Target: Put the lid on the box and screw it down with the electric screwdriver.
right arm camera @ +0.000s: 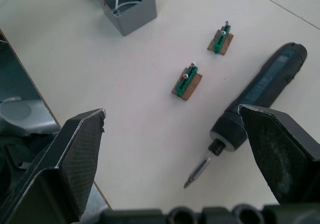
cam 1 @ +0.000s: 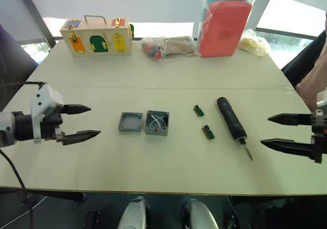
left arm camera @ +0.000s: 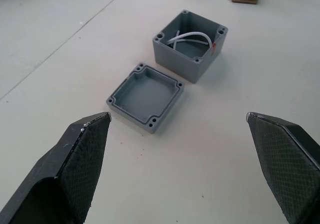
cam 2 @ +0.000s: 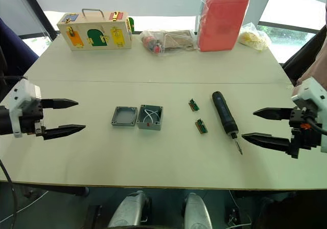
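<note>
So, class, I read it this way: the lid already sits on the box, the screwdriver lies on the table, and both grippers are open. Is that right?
Not quite. The lid lies on the table beside the box, whose hollow with white wires is uncovered; the left wrist view shows it. The screwdriver does lie on the table, and the left gripper and right gripper are open.

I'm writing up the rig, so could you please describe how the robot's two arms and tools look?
Each tool, left and right, has two black pointed fingers with cross-hatched inner faces. White housings sit behind them over black wrist sections, and a black cable runs by the left arm.
</note>
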Motion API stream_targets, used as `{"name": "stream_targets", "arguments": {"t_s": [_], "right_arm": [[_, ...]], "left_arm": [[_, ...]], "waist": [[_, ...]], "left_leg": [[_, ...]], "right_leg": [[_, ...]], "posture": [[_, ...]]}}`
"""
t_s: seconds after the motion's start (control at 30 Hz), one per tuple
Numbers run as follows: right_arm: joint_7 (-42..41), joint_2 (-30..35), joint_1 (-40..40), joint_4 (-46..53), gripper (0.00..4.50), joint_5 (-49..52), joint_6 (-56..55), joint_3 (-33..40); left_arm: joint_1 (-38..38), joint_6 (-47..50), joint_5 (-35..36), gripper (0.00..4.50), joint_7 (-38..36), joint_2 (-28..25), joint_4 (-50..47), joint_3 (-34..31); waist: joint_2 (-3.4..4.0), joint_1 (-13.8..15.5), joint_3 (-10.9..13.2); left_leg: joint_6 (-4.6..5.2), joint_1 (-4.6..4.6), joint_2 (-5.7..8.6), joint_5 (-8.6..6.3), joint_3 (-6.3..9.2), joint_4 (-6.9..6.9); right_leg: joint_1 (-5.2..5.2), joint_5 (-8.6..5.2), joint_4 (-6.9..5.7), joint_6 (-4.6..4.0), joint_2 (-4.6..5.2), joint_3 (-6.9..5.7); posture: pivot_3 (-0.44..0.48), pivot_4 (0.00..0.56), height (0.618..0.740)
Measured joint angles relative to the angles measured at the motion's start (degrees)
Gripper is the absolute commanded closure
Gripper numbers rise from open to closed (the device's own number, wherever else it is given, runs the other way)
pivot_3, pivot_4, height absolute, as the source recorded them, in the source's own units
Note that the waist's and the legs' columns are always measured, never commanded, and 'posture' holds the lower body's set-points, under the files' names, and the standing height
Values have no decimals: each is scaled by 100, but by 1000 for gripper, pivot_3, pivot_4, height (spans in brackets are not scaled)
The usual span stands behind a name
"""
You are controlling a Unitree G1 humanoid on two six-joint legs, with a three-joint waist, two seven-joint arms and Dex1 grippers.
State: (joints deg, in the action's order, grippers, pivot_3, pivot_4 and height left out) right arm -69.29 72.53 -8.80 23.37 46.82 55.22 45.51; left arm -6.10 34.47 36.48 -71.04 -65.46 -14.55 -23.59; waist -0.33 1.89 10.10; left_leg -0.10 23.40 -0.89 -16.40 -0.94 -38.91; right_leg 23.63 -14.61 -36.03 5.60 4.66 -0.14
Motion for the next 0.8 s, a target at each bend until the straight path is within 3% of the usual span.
{"name": "stream_targets", "arguments": {"t_s": [0.63, 0.8], "right_arm": [[681, -518, 214, 1052, 0, 487, 776, 305], [985, -626, 265, 1294, 0, 685, 897, 308]], "left_arm": [[-1266, -426, -270, 31, -351, 90, 646, 1128], [-1627, -729, -425, 31, -493, 445, 702, 1599]], "waist": [[-3, -53, 11], [-5, -95, 11]], "left_leg": [[0, -1, -1, 0, -16, 3], [0, -1, 3, 0, -15, 1]], "right_leg": [[6, 3, -5, 4, -6, 15], [1, 3, -6, 6, -4, 15]], "posture": [[0, 150, 730], [0, 150, 730]]}}
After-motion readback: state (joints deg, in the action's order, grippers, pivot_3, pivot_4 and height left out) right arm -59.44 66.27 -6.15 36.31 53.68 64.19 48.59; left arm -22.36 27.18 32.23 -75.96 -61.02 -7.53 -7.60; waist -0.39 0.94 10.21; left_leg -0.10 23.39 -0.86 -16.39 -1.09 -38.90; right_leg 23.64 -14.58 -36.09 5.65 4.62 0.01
